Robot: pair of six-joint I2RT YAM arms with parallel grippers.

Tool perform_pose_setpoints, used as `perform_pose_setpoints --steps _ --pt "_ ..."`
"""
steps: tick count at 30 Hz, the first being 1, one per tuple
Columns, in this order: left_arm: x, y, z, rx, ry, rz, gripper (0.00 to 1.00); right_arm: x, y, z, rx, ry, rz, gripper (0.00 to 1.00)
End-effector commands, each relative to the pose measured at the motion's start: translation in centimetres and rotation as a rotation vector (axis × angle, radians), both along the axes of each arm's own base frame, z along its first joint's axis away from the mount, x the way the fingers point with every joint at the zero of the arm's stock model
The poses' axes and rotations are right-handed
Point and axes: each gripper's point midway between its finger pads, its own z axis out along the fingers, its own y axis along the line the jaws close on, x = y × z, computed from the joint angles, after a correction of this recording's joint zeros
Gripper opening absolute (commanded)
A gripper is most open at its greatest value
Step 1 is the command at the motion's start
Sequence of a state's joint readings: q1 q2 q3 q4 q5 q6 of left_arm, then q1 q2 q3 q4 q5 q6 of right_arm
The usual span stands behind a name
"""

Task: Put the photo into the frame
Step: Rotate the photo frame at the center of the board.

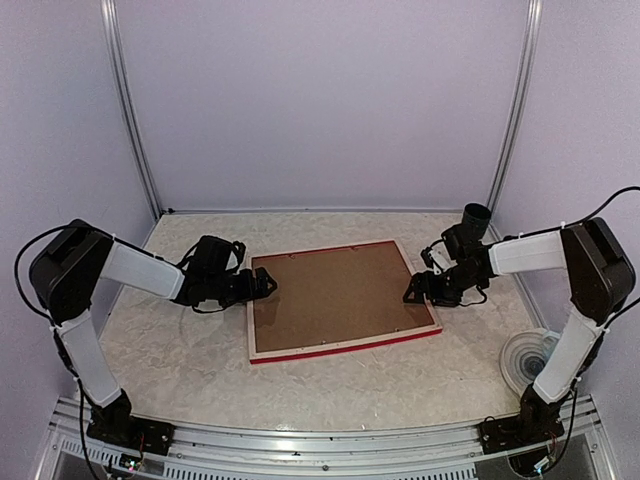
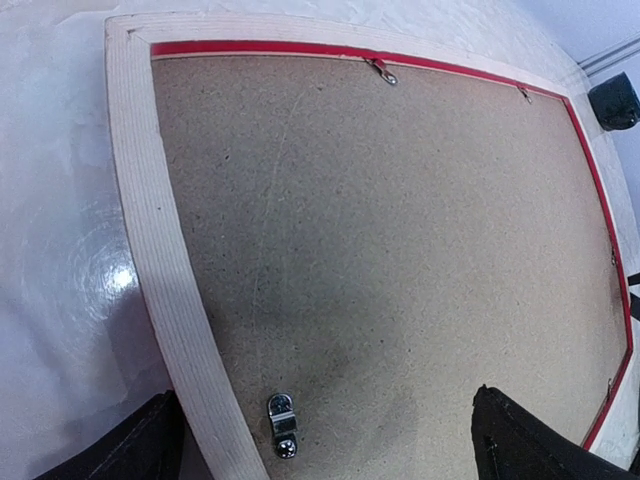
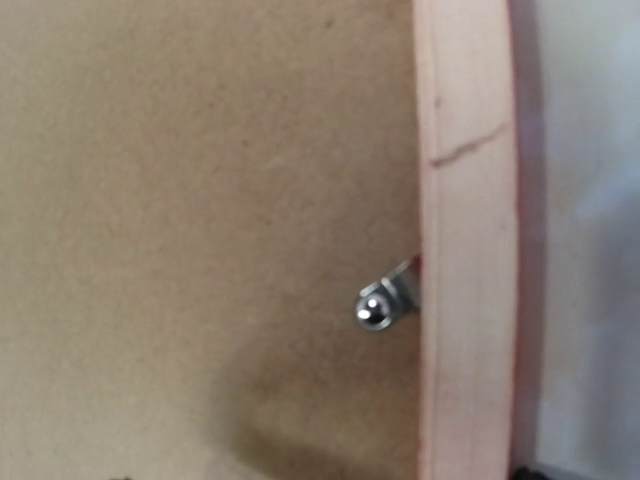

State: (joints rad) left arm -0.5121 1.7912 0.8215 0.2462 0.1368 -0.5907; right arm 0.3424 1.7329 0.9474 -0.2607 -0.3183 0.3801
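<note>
Looking at frame (image 1: 345,346) lying back-up mid surface (image 1: 180,370), w/ brown hardboard panel (image 1: 335,295) sitting inside its rails. Not seeing photo in any view; maybe hiding under panel, no telling from here.

Hovering left gripper (image 1: 262,286) at frame's left rail, fingers (image 2: 140,450) standing wide apart, straddling rail and a small metal clip (image 2: 282,425), clamping nothing. Holding right gripper (image 1: 412,292) at right rail, close over a second clip (image 3: 385,300). Keeping fingers apart on that side, w/ wrist view barely catching them.

Judging frame as stiff, thin, fairly light, prob. sliding easily on this glossy surface. Taking hold best by pinching across one rail near its middle, steadying opp. rail w/ other arm.

Treating panel as rigid but thin, sitting flush inside the rails, so prob. needing clips turned aside first, then lifting at an edge.

Expecting photo, if found, to be floppy, v. light, creasing easily. Gripping by white border near a corner, gently, keeping off printed area.
</note>
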Motion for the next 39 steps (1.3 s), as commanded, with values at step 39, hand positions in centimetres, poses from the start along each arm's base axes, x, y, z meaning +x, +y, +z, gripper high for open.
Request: perform_pose_setpoints --steps 39 --pt "3.1 5.6 -3.6 0.259 0.073 0.091 0.93 -2.3 1.7 1.1 -0.036 -0.061 0.022 0.84"
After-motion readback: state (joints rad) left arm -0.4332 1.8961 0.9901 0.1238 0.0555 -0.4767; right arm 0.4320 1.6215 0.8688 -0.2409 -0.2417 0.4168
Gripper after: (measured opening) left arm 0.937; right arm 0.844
